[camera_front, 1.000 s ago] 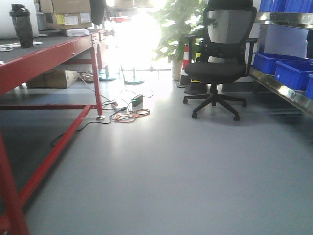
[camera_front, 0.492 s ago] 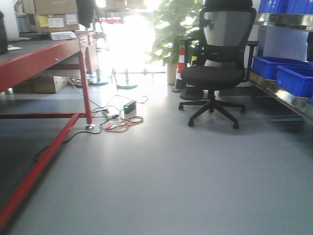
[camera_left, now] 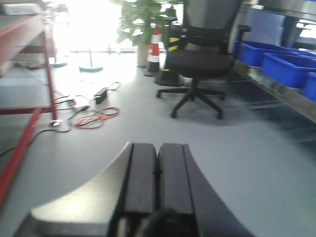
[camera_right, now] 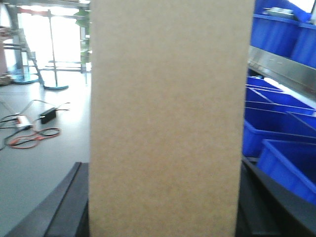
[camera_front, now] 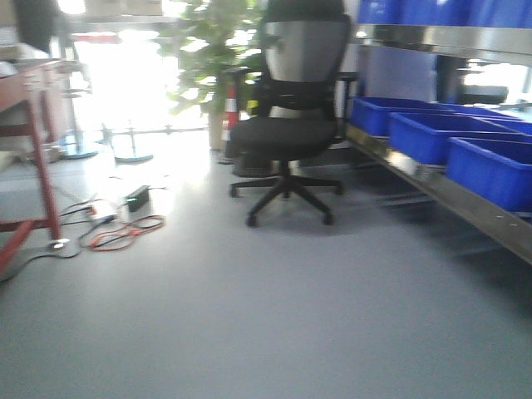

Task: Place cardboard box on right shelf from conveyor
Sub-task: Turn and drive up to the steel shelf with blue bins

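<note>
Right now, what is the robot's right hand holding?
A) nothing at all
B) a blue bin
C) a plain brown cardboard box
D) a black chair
C: in the right wrist view, the right gripper is shut on a plain tan cardboard box, which fills the middle of the picture.

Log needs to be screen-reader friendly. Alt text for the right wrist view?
A plain tan cardboard box fills the centre, upright, held in the right gripper, whose dark fingers show at both lower corners. Blue bins on the steel shelf are at right; cables lie on the floor at left.
</note>
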Robot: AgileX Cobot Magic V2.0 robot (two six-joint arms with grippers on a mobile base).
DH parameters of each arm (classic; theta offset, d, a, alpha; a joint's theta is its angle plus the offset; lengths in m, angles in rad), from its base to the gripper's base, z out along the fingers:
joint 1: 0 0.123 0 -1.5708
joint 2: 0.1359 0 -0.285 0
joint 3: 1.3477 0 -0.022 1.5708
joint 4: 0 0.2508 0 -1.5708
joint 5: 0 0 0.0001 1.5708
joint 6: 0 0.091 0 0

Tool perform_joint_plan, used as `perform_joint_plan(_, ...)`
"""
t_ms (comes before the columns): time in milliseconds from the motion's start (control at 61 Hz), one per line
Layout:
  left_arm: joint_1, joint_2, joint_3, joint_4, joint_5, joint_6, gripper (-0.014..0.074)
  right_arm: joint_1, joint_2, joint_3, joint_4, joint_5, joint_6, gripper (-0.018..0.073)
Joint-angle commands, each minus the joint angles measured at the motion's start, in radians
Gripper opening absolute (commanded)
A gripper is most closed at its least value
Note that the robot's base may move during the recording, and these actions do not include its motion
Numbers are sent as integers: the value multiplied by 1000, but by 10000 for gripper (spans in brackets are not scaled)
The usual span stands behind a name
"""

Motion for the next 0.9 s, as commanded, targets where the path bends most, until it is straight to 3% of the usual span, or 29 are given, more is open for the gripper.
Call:
perform_joint_plan(0, -1, -5, 6, -6, -85, 0, -116, -4, 9, -30, -9, -108, -11, 8)
perform_joint_plan(885, -3, -5, 6, -6, -85, 0, -116, -4, 9, -30, -9, -108, -11, 8)
